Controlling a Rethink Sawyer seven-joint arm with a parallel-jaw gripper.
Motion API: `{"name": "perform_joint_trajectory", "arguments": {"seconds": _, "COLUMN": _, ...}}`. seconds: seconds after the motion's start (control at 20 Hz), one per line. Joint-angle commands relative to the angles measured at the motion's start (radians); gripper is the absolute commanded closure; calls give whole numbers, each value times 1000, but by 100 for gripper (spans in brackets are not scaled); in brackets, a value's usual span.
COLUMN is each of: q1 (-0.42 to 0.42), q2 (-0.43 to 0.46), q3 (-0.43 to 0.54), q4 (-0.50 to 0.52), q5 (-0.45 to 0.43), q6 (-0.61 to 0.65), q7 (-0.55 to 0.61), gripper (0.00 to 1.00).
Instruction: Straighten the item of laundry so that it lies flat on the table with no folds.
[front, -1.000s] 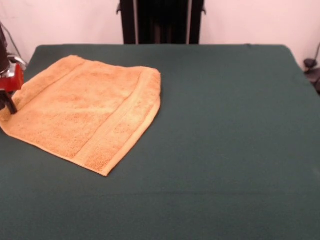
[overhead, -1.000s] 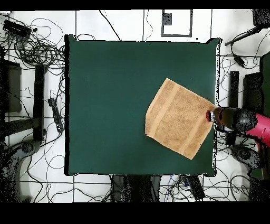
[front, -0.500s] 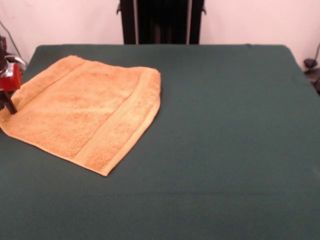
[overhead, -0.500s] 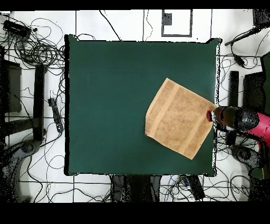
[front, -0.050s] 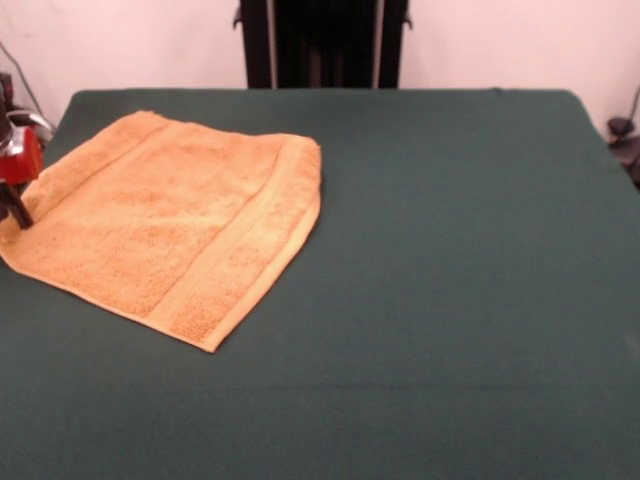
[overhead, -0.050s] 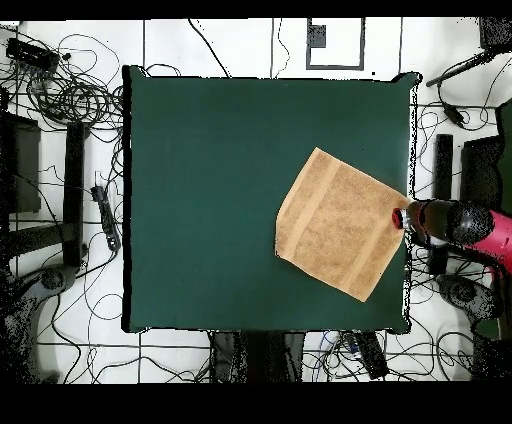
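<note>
The orange-tan towel, the item of laundry (front, -0.050s: 165, 225) (overhead, -0.050s: 338, 225), lies spread at the left of the green table (front, -0.050s: 450, 250) in the front view, turned like a diamond. A woven band runs near its right edge, and that edge looks thick, as if doubled. My gripper (front, -0.050s: 14, 205) (overhead, -0.050s: 401, 217) is at the towel's left corner in the front view, by the table's edge, low over the cloth. The red and black wrist hides how the jaws stand. In the overhead view the arm (overhead, -0.050s: 460, 225) reaches in from the right.
Most of the table (overhead, -0.050s: 200, 200) is bare green cloth. Cables and stands (overhead, -0.050s: 75, 100) lie on the floor around it. A black pedestal (front, -0.050s: 320, 45) stands behind the far edge.
The gripper has stayed still at the towel's corner. The towel looks unchanged.
</note>
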Motion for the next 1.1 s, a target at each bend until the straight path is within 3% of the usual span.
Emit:
{"name": "perform_joint_trajectory", "arguments": {"seconds": 0.05, "q1": 11, "q2": 119, "q3": 73, "q4": -57, "q5": -69, "q6": -45, "q7": -361, "gripper": 100}}
{"name": "perform_joint_trajectory", "arguments": {"seconds": 0.55, "q1": 71, "q2": 260, "q3": 141, "q4": -53, "q5": -80, "q6": -89, "q7": -436, "gripper": 100}}
{"name": "perform_joint_trajectory", "arguments": {"seconds": 0.8, "q1": 111, "q2": 258, "q3": 132, "q4": -26, "q5": -119, "q6": -176, "q7": -366, "gripper": 100}}
{"name": "perform_joint_trajectory", "arguments": {"seconds": 0.9, "q1": 134, "q2": 252, "q3": 119, "q4": -21, "q5": -127, "q6": -198, "q7": -311, "gripper": 100}}
{"name": "perform_joint_trajectory", "arguments": {"seconds": 1.1, "q1": 205, "q2": 229, "q3": 46, "q4": -22, "q5": -129, "q6": -227, "q7": -46, "gripper": 100}}
